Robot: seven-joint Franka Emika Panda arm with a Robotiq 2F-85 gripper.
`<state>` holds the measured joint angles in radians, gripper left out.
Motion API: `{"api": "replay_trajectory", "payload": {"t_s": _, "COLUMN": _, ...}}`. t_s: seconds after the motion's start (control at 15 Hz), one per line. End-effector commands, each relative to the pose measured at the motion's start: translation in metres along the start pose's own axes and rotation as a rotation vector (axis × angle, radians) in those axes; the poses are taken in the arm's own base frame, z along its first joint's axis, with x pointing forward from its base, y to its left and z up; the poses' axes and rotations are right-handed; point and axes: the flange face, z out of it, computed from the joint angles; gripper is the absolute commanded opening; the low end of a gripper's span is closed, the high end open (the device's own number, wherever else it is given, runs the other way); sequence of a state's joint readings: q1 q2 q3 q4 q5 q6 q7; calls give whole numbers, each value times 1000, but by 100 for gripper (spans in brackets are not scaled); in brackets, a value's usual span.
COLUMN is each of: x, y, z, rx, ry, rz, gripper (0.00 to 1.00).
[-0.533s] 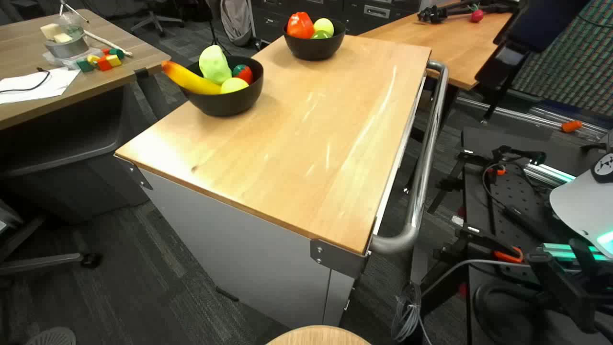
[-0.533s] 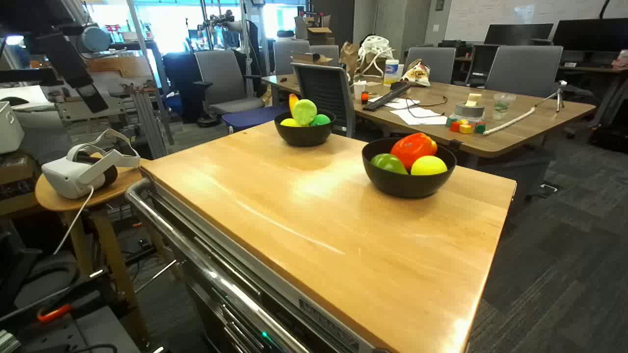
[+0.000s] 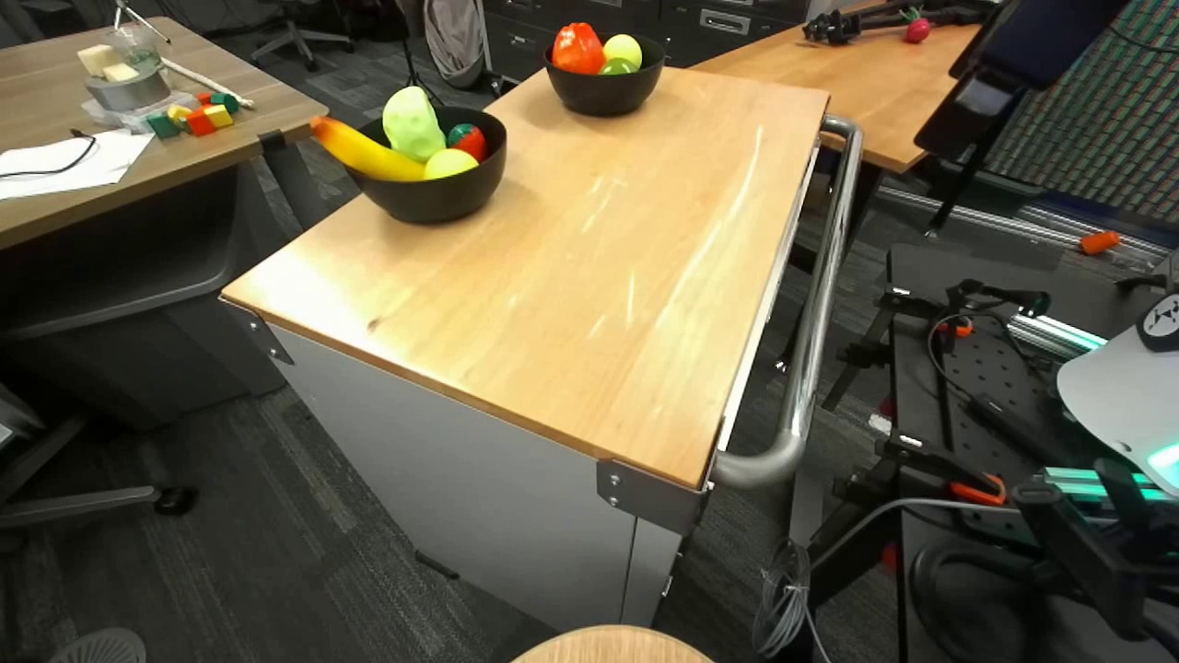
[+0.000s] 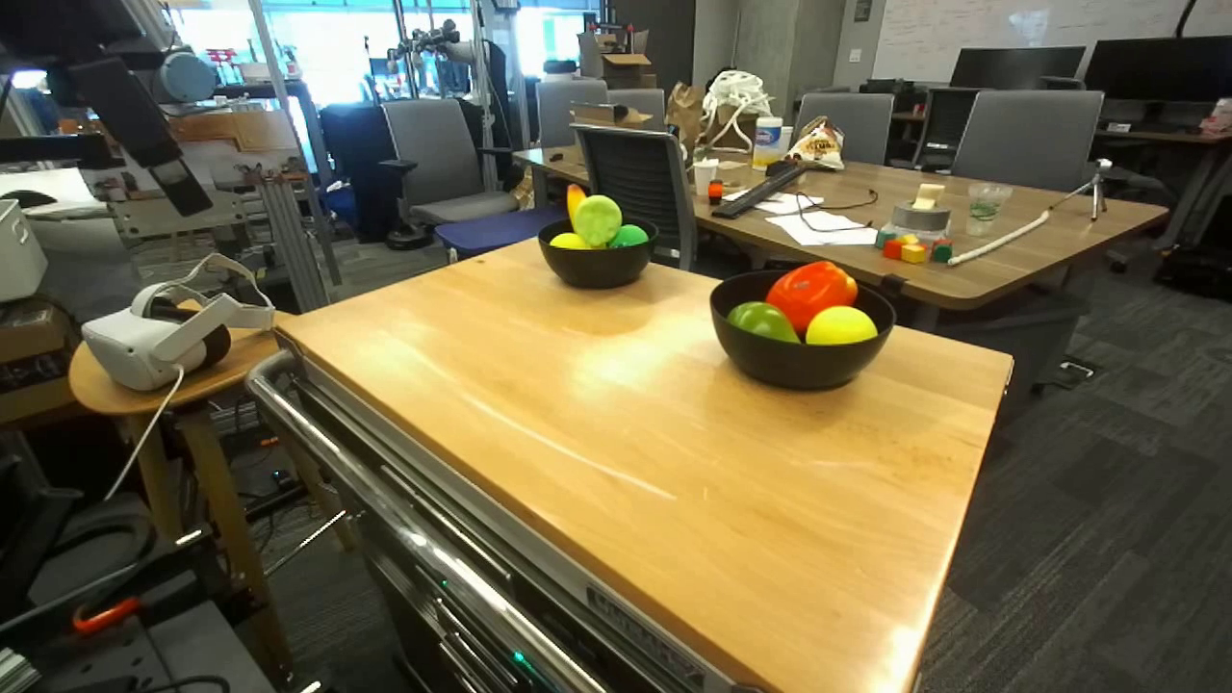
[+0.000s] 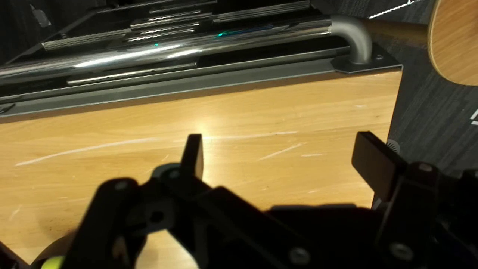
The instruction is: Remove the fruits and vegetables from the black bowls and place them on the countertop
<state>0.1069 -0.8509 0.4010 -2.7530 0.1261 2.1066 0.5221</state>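
Here the pincer [image 5: 284, 157] gapes, a rail [image 5: 261, 35] edging the countertop [image 4: 597, 414], a headset [image 4: 144, 342] on a stool [image 4: 214, 378] nearby

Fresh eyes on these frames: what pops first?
Probably the yellow banana, jutting over the rim of a black bowl in an exterior view. Next, the glossy red piece rising above the rim of the other black bowl, in both exterior views. In the wrist view, the open pincer looms dark in front of the light wood countertop.
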Motion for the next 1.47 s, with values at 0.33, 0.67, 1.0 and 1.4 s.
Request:
{"api": "replay_trajectory", "payload": {"t_s": 0.33, "x": 0, "y": 0, "z": -1, "rx": 0, "ry": -1, "rz": 0, "gripper": 100}}
{"api": "replay_trajectory", "payload": {"t_s": 0.67, "x": 7, "y": -25, "z": 11, "rx": 23, "ry": -21, "rz": 10, "gripper": 100}}
{"api": "replay_trajectory", "payload": {"t_s": 1.0, "x": 83, "y": -80, "z": 4, "rx": 241, "ry": 219, "rz": 73, "gripper": 100}}
{"api": "replay_trajectory", "payload": {"t_s": 1.4, "x": 109, "y": -82, "z": 21, "rx": 227, "ry": 314, "rz": 40, "gripper": 100}}
